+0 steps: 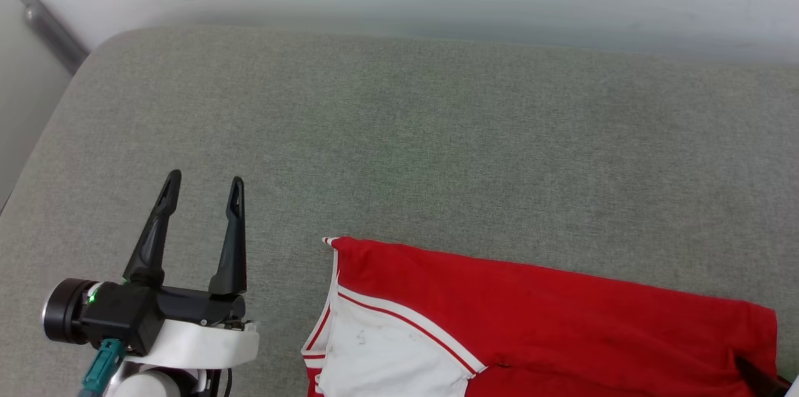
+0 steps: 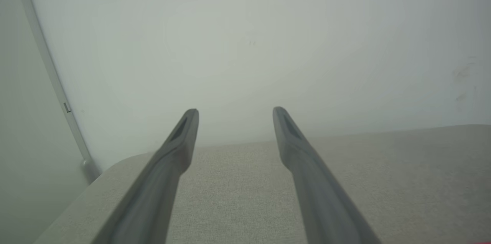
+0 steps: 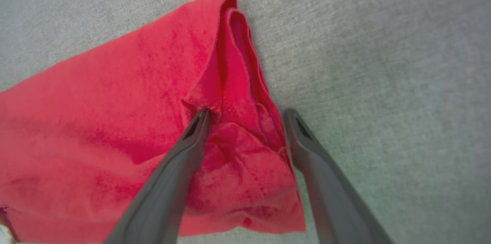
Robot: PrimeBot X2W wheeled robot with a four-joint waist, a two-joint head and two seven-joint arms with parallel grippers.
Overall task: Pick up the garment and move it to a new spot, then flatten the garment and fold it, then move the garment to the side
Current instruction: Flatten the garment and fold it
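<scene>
Garment [image 3: 115,121] edge between the right gripper's [image 3: 247,113] spread fingers [image 3: 172,178]

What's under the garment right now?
The garment lies on the grey fabric surface, which shows beside and beyond it. Anything beneath the cloth itself is covered.

Left gripper [image 1: 206,177], 2 long dark fingers [image 1: 228,247], white wrist [image 1: 200,344], teal plug [image 1: 100,369]
</scene>
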